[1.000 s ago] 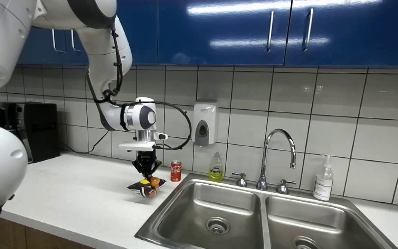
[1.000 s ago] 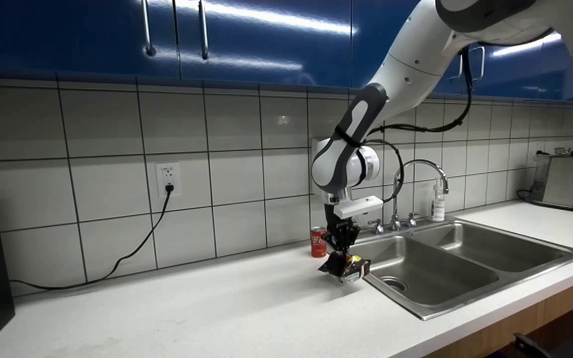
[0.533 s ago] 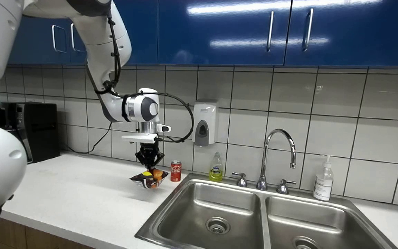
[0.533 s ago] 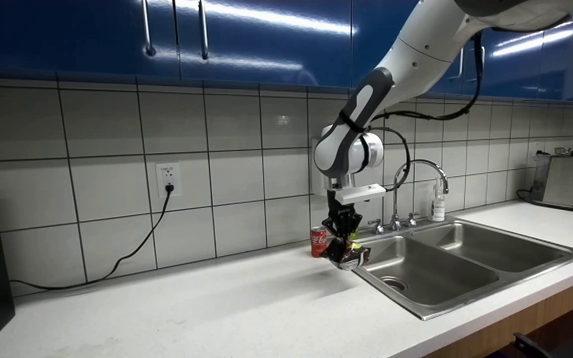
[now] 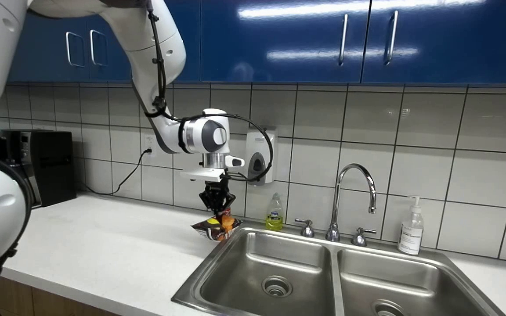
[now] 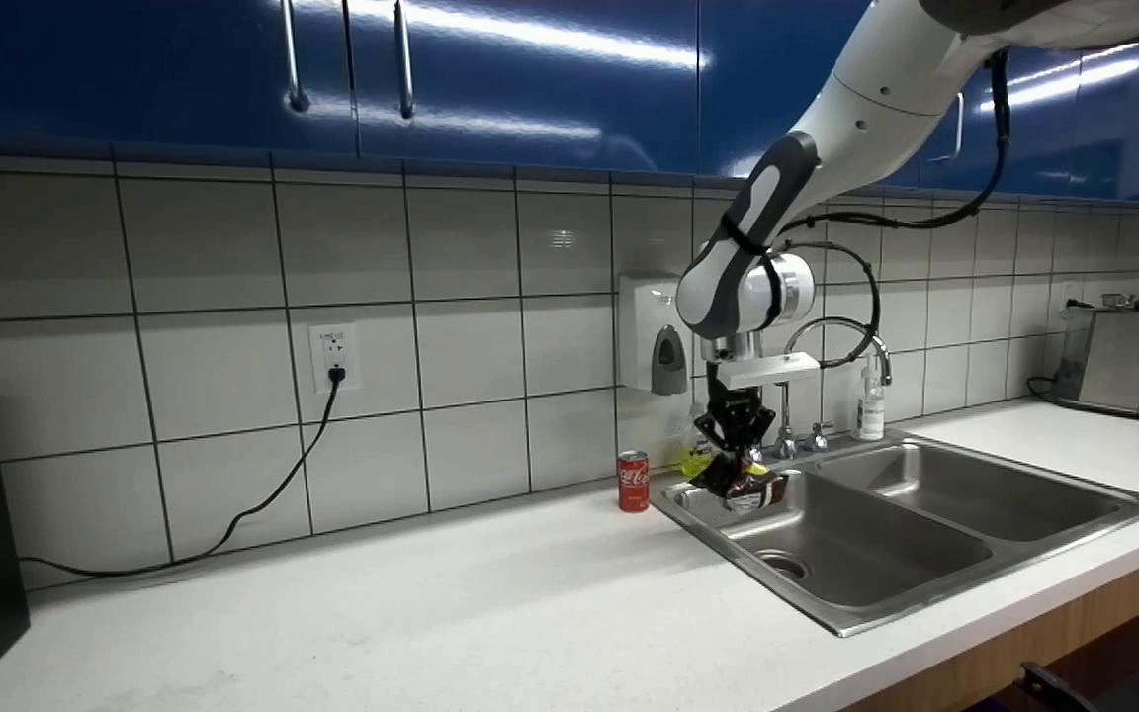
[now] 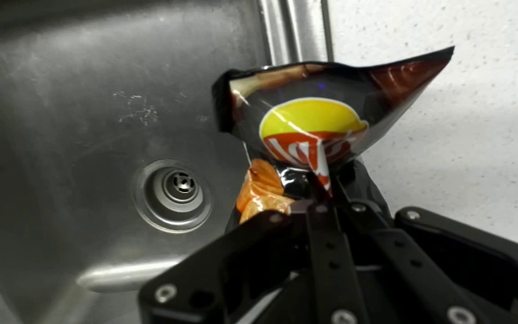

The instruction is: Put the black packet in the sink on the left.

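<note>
Wrist view: black packet (image 7: 313, 119) hangs right of & just above ctr of frame, partly across the steel rim (image 7: 286, 31), w/ the left sink (image 7: 83, 112) and its drain (image 7: 173, 195) filling the left half and speckled counter (image 7: 457, 157) at upper right. Gripper (image 7: 328, 200) jaws are pinched together on a fold of its film, right under the yellow-and-red logo, approx. mid-packet. Dark fingers on dark film, so can't tell how deep the bite goes. In both exterior views the packet is up in the air, off the counter, near the left sink's upper left corner as framed; not down in it yet.

Handling, my guess: v. light, soft, puffy, contents prob. breakable; film looks slick & crinkly, so it could swivel or slip. Mid fold is a decent hold b/c it spares the puffed body; end seam = backup spot. No harder squeeze than needed. Left to do, I'd say: shift further over the left sink so the end jutting to upper right clears the rim, lower, then let go, i.e. no long drop.
</note>
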You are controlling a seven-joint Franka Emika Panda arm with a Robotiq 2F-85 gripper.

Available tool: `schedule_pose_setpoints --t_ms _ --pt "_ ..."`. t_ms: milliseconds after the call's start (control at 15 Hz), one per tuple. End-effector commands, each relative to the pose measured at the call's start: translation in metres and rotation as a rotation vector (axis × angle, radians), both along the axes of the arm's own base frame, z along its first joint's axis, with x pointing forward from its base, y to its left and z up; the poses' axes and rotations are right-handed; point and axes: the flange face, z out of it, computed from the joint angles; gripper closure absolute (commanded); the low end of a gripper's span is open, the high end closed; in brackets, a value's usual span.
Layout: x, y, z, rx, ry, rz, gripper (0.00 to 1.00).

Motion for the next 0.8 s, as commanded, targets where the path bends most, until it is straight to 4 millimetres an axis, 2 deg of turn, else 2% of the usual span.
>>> schedule_pose_setpoints --t_ms 0,200,333,533,733 --pt "-0.012 -0.045 0.010 0.006 -0.035 -0.102 1.00" --pt "-0.020 -0.087 0.002 -0.006 -0.055 -0.176 1.00" --pt "-0.026 -0.108 -0.005 -0.013 -0.072 -0.214 1.00" --pt "-0.036 -0.130 -0.022 -0.022 -0.085 -0.258 1.00" --pt "-0.044 -0.141 -0.049 -0.032 -0.083 -0.274 1.00"
